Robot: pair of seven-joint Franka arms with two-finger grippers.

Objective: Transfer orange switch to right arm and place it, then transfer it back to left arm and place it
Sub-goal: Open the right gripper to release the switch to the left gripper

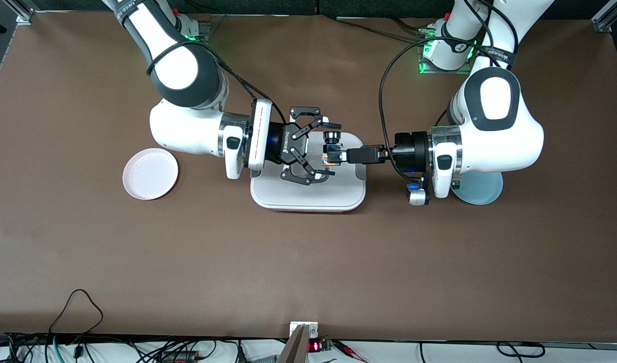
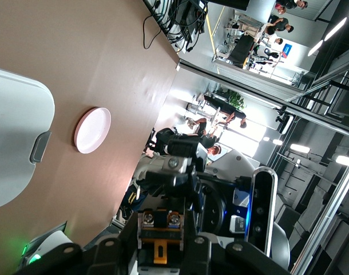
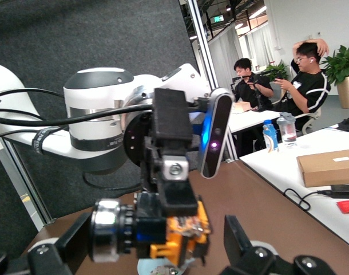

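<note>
The orange switch (image 1: pixel 330 151), a stubby black part with a silver ring and orange end, hangs in the air over the white box (image 1: pixel 308 194). My left gripper (image 1: pixel 338 156) is shut on it. In the left wrist view the switch (image 2: pixel 160 240) sits clamped between the left gripper's (image 2: pixel 161 247) fingers. My right gripper (image 1: pixel 331 149) is open, its fingers spread wide on either side of the switch and not touching it. The right wrist view shows the switch (image 3: pixel 169 232) between my right gripper's (image 3: pixel 157 240) parted fingers, with the left gripper's fingers (image 3: pixel 173 172) clamped on it.
A pink plate (image 1: pixel 150 173) lies on the brown table toward the right arm's end. A blue plate (image 1: pixel 482 189) lies partly under the left arm's wrist. Cables and equipment run along the table's edge nearest the front camera.
</note>
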